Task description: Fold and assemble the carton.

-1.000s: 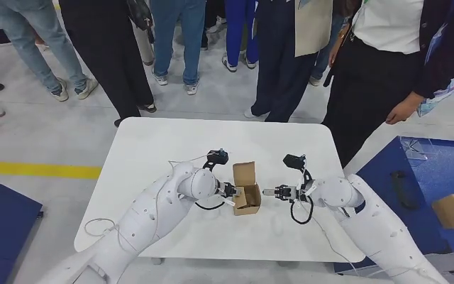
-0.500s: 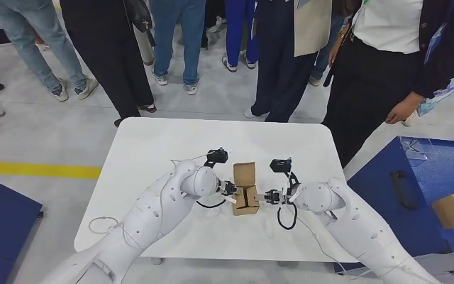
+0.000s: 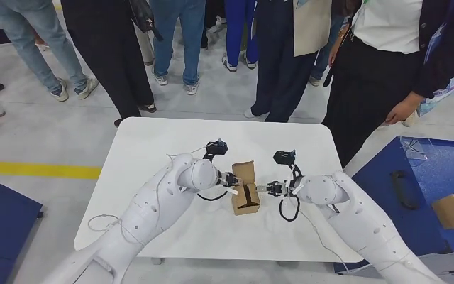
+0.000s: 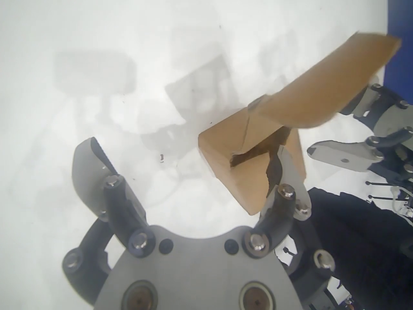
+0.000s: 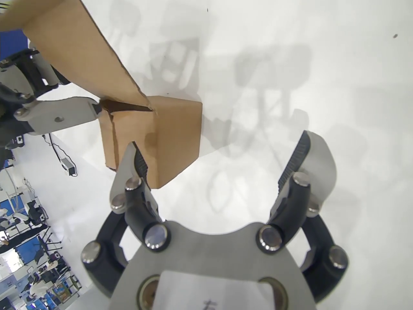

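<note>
Looking down at the white rectangular table [image 3: 156,149], you find a small brown cardboard carton [image 3: 246,201] near its middle. It is open at the top, with one flap [image 3: 244,172] standing up on its far side. Your left gripper [image 4: 185,148] sits just left of the carton, fingers spread wide. One finger [image 4: 285,166] touches the carton's top edge, its tip at the dark opening; the other hangs over bare table. Your right gripper [image 5: 219,141] sits just right of the carton, also spread wide, with one finger [image 5: 129,166] at the right wall; you cannot tell whether it touches. A white label [image 5: 209,288] on that gripper's base carries dark print, cut off and unreadable.
</note>
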`<state>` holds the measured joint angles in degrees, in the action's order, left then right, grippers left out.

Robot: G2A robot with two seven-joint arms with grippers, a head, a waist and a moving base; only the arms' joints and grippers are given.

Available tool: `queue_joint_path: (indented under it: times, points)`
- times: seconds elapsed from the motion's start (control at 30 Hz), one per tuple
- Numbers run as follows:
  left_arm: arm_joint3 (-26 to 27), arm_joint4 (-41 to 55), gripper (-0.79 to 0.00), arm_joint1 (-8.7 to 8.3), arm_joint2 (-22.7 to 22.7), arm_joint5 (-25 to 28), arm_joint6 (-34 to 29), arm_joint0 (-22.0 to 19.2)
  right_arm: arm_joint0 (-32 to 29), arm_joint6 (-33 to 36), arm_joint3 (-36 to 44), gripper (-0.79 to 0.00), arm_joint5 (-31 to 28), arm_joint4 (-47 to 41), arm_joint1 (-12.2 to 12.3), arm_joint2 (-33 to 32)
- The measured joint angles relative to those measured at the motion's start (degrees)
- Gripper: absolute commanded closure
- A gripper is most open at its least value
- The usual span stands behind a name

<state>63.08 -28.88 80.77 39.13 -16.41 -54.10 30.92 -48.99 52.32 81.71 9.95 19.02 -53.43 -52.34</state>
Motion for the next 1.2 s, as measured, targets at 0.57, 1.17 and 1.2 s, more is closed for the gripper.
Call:
queue_joint_path:
  times: [0.57,1.17,1.2]
  points:
    - [1.70,-13.49,-0.785,-2.27,7.18,1.38,5.09,-1.99,-18.16,12.62,12.43,-0.785,-15.87,-5.13,5.34,-16.23]
    - [-27.44,-3.44,-0.785,8.78,-4.56,17.58,5.92,-13.54,-15.87,-0.58,8.07,-0.785,-8.68,4.90,2.19,-5.78]
    - [-27.98,-3.04,-0.785,8.99,-4.52,18.83,5.69,-13.66,-15.31,-0.85,7.51,-0.785,-8.29,4.87,2.01,-5.64]
